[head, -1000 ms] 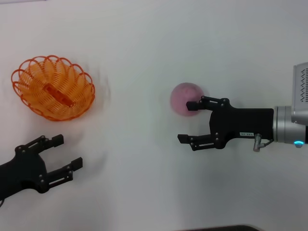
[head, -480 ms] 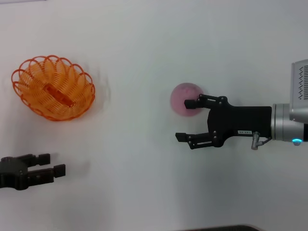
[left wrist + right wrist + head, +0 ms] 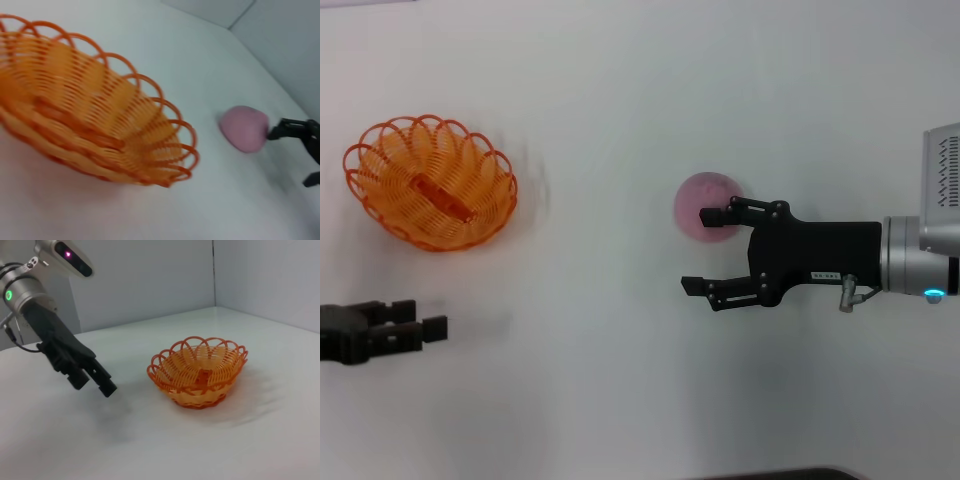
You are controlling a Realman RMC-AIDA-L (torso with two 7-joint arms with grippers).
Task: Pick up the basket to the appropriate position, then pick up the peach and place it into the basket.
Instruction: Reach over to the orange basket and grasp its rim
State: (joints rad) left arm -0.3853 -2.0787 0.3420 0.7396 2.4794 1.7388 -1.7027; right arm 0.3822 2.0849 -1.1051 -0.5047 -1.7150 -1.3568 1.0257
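Observation:
The orange wire basket (image 3: 430, 195) stands upright at the far left of the white table; it also shows in the left wrist view (image 3: 90, 125) and the right wrist view (image 3: 200, 372). The pink peach (image 3: 703, 203) lies mid-table and also shows in the left wrist view (image 3: 245, 127). My right gripper (image 3: 700, 250) is open beside the peach. Its far fingertip overlaps the peach's near right side, and its other finger is clear of the peach, nearer me. My left gripper (image 3: 420, 328) is open and empty, low at the left edge, in front of the basket and apart from it; it also shows in the right wrist view (image 3: 95, 382).
The white table (image 3: 600, 120) is bare between the basket and the peach. Grey walls (image 3: 150, 280) stand behind the table in the wrist views. A dark edge (image 3: 770, 474) shows at the front.
My left gripper has drawn back to the left and turned on its wrist, and now shows edge-on. My right gripper has crept slightly left along the peach. The basket and peach have not moved.

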